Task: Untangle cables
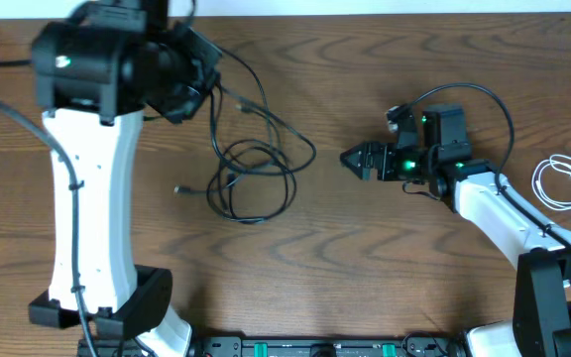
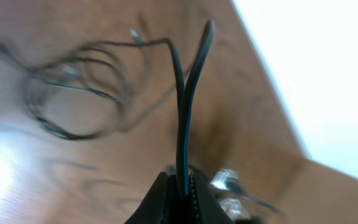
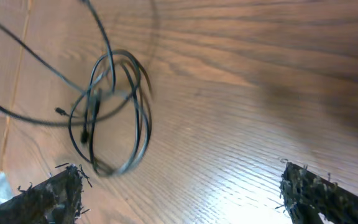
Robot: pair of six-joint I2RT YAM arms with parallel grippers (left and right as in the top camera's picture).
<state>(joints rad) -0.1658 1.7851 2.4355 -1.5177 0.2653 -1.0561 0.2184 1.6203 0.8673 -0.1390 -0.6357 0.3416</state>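
Grasp, left: the left end effector [image 2: 179, 200] is clenched on a doubled length of the thin, limp black cables [image 2: 182, 130], which rises straight out of the shut jaws. It is raised over the worktop, left of centre.
Grasp, right: the right end effector [image 3: 182, 186] is released, jaws wide with nothing between them. We place it right of the tangle, well apart, pointing toward it.
Location of task item: the main knot [image 1: 254, 178] lies flat on the brown wood-grain worktop [image 1: 365, 278] between the two arms. It is several overlapping loops, with loose runs leading up toward the left end effector.
Plug ends: one small plug [image 1: 178, 188] lies just left of the loops; we note another near the top of the left wrist view.
Handling (our judgement): light and soft, with no stiffness to speak of. A pull will drag neighbouring loops along rather than free them, the smooth jacket may slip through a loose pinch, and plugs are likely to snag at crossings.
Where to take hold (our judgement): a single outer loop at the knot's right edge, or a free tail close to a plug, but not the crowded crossing in the middle.
Adjacent item: a short, thin white cable [image 1: 563, 183] lies coiled by itself at the far right, well apart from the black ones.
Obstructions: nothing lies between the right end effector and the knot. The left arm's broad white link [image 1: 87, 198] stands left of the loops, and a thicker black arm wire [image 1: 469, 87] arches over the right wrist.
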